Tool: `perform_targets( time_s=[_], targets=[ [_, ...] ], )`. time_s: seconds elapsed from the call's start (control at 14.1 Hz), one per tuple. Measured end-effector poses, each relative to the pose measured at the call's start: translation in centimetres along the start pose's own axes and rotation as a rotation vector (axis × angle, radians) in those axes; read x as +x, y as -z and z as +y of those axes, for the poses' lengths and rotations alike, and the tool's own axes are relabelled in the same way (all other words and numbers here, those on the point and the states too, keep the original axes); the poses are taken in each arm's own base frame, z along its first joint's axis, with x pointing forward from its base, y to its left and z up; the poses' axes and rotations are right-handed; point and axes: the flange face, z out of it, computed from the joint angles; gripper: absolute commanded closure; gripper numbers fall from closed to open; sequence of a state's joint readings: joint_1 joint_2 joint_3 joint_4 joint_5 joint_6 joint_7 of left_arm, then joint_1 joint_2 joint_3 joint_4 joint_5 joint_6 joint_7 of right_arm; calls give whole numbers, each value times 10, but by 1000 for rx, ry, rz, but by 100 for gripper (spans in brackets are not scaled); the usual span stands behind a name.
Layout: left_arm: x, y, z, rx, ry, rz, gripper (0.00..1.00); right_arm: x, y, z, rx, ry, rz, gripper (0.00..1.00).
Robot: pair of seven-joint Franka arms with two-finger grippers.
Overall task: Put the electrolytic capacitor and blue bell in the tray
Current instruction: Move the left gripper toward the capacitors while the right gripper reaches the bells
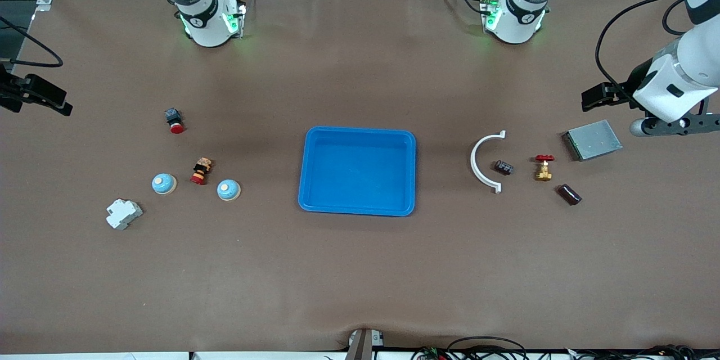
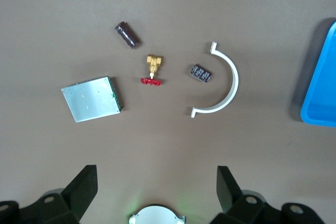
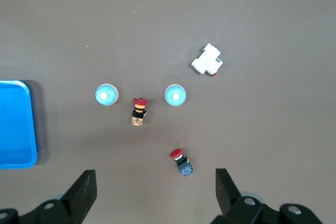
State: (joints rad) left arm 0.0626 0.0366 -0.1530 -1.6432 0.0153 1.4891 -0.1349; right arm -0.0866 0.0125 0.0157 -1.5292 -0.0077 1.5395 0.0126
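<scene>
The tray [image 1: 358,171], a shallow bright blue plastic rectangle with rounded corners and a raised rim, sits mid-counter with nothing in it.

Toward the left arm's end lie two dark cylinders. The electrolytic capacitor [image 1: 503,167] is short, black with pale print, and lies inside the curve of a white plastic half-ring clamp [image 1: 485,162]. A longer, glossy maroon cylinder [image 1: 568,194] lies nearer the front camera. Between them stands a small brass valve [image 1: 543,168] with a red handwheel. A flat grey metal box [image 1: 592,139] with a green edge rests beside it.

The left claw [image 2: 156,187] hangs high above the counter at this end, fingers spread apart, holding nothing. In its wrist view the box, the valve and the capacitor lie spread out ahead of its fingertips.

Toward the right arm's end sit two round light blue bells [image 1: 228,189] [image 1: 163,183], domed with pale centres. A small red-capped figure [image 1: 201,171] is between them, with a red push button [image 1: 174,121] and a white blocky breaker [image 1: 124,214] nearby.

The right claw [image 3: 156,187] waits above these, fingers apart and empty, with the push button closest to its fingertips.
</scene>
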Motion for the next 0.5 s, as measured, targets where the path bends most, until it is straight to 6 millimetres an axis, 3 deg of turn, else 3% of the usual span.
perform_targets(
  time_s=[0.21, 0.5],
  targets=[
    [0, -8, -2, 3, 33, -27, 0, 0, 0, 0, 1, 0, 0, 0],
    [13, -41, 2, -33, 168, -32, 0, 2, -4, -1, 3, 1, -7, 0]
  ],
)
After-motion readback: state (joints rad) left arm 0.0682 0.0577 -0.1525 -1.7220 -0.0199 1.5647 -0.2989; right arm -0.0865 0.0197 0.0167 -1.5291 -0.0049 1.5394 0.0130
